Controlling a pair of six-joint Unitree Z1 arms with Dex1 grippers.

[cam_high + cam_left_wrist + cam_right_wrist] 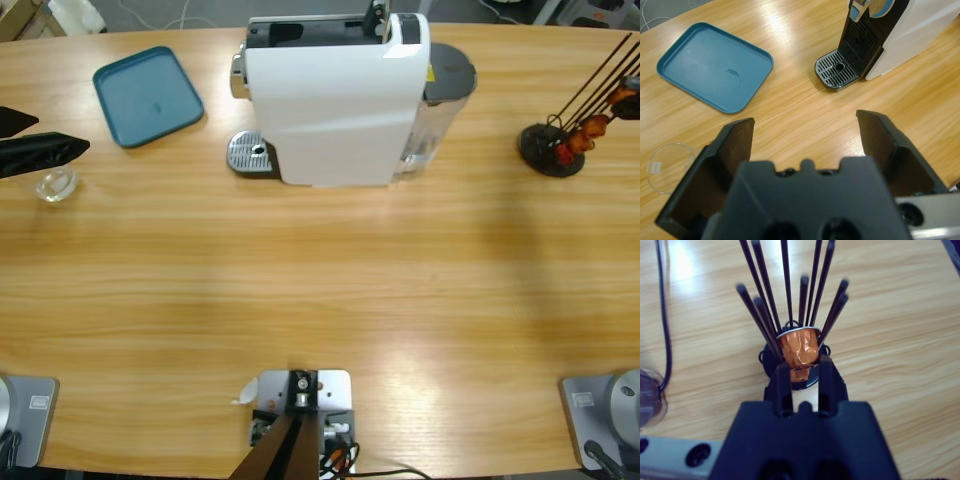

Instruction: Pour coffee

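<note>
Wooden table [320,290], empty glass [55,185], bare teal tray [147,95]

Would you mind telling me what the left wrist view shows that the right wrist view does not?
Only the left wrist view: the open left gripper, a blue tray, a clear glass and the coffee machine with its drip grate. Only the right wrist view: the right gripper at an orange capsule in a black wire rack. Both: the wooden table.

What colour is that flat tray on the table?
Dark teal tray; clearest in the left wrist view.
</note>
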